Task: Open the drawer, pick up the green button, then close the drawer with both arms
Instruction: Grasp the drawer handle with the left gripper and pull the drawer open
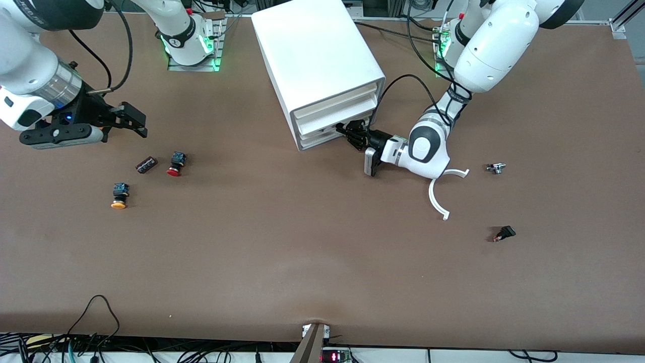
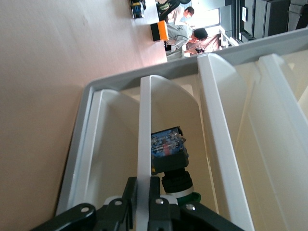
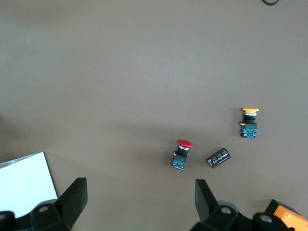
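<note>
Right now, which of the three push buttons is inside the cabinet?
The green-capped button, lying in the second-lowest drawer whose front the left gripper has clamped. The red-capped button and orange-capped button lie on the table under the right gripper.
</note>
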You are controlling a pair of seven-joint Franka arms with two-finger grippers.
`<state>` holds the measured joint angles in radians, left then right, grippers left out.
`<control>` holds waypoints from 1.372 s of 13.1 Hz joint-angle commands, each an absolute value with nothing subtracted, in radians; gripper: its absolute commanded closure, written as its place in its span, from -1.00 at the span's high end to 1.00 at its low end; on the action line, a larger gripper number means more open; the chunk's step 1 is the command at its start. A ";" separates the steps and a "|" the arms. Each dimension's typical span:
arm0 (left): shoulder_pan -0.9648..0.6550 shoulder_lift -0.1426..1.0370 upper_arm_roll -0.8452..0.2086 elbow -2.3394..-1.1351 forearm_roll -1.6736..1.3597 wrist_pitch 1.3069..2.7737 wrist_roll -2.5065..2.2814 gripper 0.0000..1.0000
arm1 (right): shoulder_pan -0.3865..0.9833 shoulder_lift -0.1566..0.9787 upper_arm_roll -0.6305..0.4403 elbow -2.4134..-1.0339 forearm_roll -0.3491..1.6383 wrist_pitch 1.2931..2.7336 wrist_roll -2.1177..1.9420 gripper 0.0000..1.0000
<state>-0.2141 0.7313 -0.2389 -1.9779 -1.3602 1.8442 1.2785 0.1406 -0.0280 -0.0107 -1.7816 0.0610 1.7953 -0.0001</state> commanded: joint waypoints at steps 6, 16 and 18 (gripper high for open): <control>-0.140 0.768 -0.098 -1.783 -1.269 1.844 1.318 -1.00 | 0.130 -0.048 -0.037 -1.778 0.067 1.798 -0.133 0.99; -0.064 0.827 -0.095 -1.565 -1.096 1.806 1.296 1.00 | 0.130 -0.037 -0.032 -1.778 0.067 1.827 -0.143 0.99; -0.063 0.822 -0.095 -1.469 -0.918 1.780 1.170 1.00 | 0.141 -0.026 -0.028 -1.776 0.069 1.844 -0.127 0.99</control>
<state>-0.0678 0.8198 -0.0956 -1.5688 -1.0513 1.8207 1.2629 0.1383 -0.0333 -0.0378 -1.7816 0.0610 1.8292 -0.1273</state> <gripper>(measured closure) 0.282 0.004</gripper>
